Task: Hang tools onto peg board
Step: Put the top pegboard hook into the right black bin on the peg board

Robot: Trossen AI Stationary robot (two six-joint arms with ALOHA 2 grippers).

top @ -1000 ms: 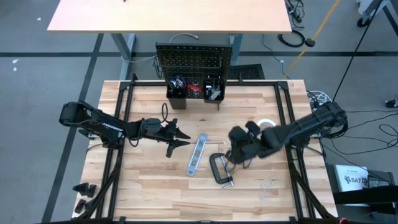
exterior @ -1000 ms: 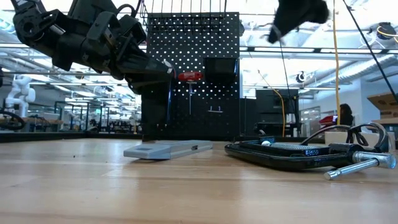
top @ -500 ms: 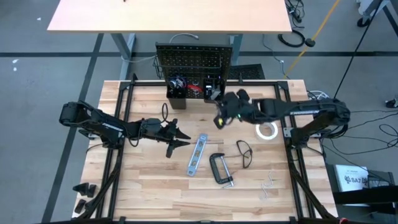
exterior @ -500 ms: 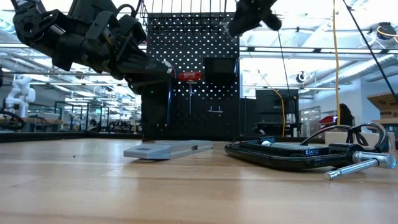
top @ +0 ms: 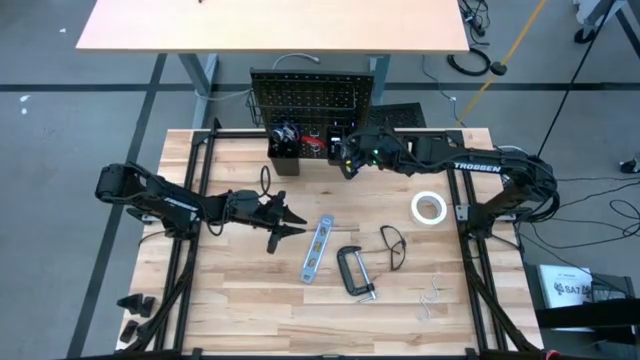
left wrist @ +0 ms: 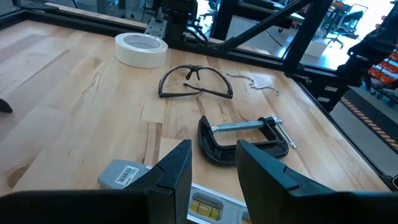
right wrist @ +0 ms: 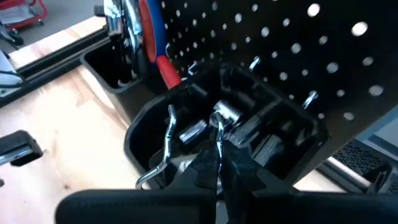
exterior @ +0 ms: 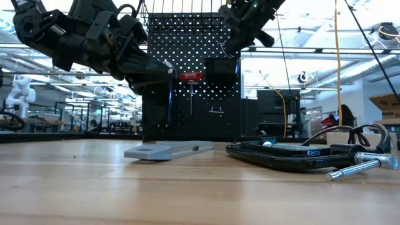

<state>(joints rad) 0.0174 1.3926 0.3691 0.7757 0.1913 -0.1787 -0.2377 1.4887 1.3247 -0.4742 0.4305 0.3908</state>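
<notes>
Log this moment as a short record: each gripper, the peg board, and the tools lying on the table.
left gripper: raised over the table's left half, holding nothing visible
right gripper: shut on a thin metal hook, above the right bin
peg board: upright at the table's far edge
on table: level, C-clamp, glasses, tape roll

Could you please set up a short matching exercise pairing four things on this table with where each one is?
Things:
1. white tape roll
2. C-clamp
3. level
4. right gripper

Places:
A. at the peg board's right bin
B. between the left gripper and the C-clamp
C. near the table's right edge
D. beside the glasses, nearer the level

Pairs: 1-C, 2-D, 3-B, 4-A
</notes>
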